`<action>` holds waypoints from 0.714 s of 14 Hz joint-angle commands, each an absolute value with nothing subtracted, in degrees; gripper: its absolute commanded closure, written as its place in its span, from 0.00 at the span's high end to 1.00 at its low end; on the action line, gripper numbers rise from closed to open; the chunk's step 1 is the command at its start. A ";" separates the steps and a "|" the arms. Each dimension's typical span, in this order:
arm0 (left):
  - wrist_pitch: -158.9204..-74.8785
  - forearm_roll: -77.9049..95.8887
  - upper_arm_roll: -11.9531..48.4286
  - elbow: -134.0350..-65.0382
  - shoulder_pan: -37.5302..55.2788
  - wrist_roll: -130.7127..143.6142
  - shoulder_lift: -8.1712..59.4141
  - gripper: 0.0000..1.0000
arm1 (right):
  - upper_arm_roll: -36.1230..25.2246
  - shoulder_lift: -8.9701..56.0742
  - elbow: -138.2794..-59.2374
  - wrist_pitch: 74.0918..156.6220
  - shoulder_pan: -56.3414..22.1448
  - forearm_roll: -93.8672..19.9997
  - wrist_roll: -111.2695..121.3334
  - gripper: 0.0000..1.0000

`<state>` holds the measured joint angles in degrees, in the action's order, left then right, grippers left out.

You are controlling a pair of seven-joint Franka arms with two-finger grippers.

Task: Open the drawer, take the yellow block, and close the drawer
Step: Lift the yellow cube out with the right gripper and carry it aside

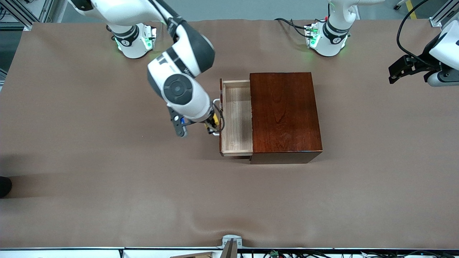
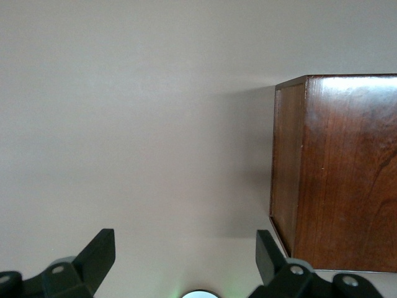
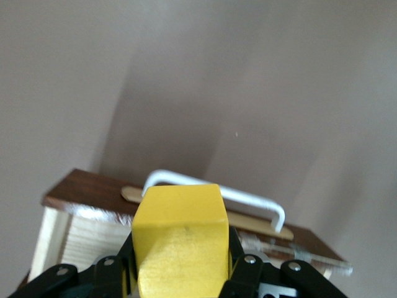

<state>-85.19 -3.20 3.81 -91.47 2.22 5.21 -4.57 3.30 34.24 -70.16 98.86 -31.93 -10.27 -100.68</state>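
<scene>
While the drawer (image 1: 236,118) stands open, the right gripper (image 1: 212,125) clasps the yellow block (image 3: 180,239) — left gripper (image 2: 186,261) waits, spread.

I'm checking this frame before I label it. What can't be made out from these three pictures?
- The part of the drawer inside the box: the box top covers it in the front view.
- The yellow block: its lower part is cut off by the right wrist view's edge; in the front view the right gripper and its wrist hide nearly all of it.
- The left gripper: only its spread fingertips show in the left wrist view.
</scene>
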 commanded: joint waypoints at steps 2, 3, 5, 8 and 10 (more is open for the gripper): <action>-84.20 -1.93 4.39 -91.14 1.58 3.95 -5.36 1.00 | 4.13 33.22 -70.66 95.99 -24.37 -12.73 -87.75 0.00; -84.20 -1.93 4.48 -91.14 1.58 3.87 -5.36 1.00 | 3.96 33.14 -70.75 94.24 -22.95 -13.96 -84.32 0.00; -84.20 -1.93 4.48 -91.14 1.58 3.96 -5.36 1.00 | 3.78 33.05 -71.89 91.59 -20.32 -13.97 -78.69 0.00; -84.20 -1.93 4.48 -91.14 1.93 4.22 -5.36 1.00 | 3.52 28.85 -80.12 91.14 -16.62 -13.71 -67.63 0.00; -84.20 -1.93 4.48 -91.14 2.02 4.31 -5.27 1.00 | 3.52 26.11 -85.49 91.84 -13.03 -13.54 -60.07 0.00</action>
